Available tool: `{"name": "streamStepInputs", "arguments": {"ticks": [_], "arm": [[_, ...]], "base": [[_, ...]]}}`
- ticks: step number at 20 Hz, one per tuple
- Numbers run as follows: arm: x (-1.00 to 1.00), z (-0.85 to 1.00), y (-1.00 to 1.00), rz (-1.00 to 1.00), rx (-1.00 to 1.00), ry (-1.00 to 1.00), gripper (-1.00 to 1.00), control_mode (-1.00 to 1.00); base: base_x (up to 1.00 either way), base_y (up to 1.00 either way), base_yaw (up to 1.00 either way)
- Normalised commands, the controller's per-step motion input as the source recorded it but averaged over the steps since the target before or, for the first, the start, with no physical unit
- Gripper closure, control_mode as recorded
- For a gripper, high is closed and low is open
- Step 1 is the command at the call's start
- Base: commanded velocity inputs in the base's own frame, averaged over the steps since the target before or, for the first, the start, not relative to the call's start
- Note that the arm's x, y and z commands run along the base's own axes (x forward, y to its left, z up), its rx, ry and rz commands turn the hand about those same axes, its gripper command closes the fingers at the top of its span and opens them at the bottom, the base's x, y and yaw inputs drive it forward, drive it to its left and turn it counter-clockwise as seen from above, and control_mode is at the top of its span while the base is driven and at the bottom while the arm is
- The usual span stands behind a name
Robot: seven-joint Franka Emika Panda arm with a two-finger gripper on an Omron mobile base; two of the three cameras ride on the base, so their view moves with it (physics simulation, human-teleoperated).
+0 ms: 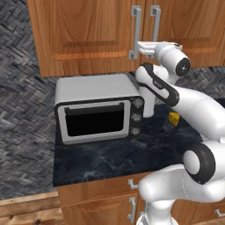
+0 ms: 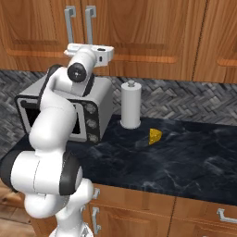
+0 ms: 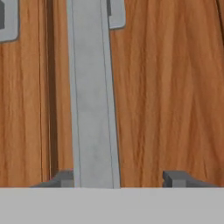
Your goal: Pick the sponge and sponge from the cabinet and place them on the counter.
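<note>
Cabinet handle between fingers

The cabinet doors are shut, so its inside is hidden, and its top is cut off by the upper edge in both base views. In the hand view the silver bar handle runs out past the top edge. The hand hides that handle's lower end in the left base view. The arm covers part of the microwave and the bench.
</note>
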Motion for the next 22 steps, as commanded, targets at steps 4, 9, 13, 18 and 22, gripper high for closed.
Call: {"name": "streamStepInputs", "arguments": {"ticks": [4, 9, 13, 18, 22], "arm": [[0.70, -0.01, 0.00, 0.00, 0.00, 0.26, 1.00, -1.00], [0.69, -0.02, 0.00, 0.04, 0.01, 0.31, 1.00, -1.00], [0.58, -0.02, 0.00, 0.04, 0.09, 0.20, 1.00, -1.00], [0.43, -0.22, -0.02, 0.06, 0.01, 0.16, 1.00, -1.00], [0.25, -0.22, -0.16, 0.07, 0.00, 0.14, 1.00, -1.00]], "base": [[0.00, 0.00, 0.00], [0.00, 0.00, 0.00], [0.00, 0.00, 0.00], [0.00, 0.00, 0.00], [0.00, 0.00, 0.00]]}}
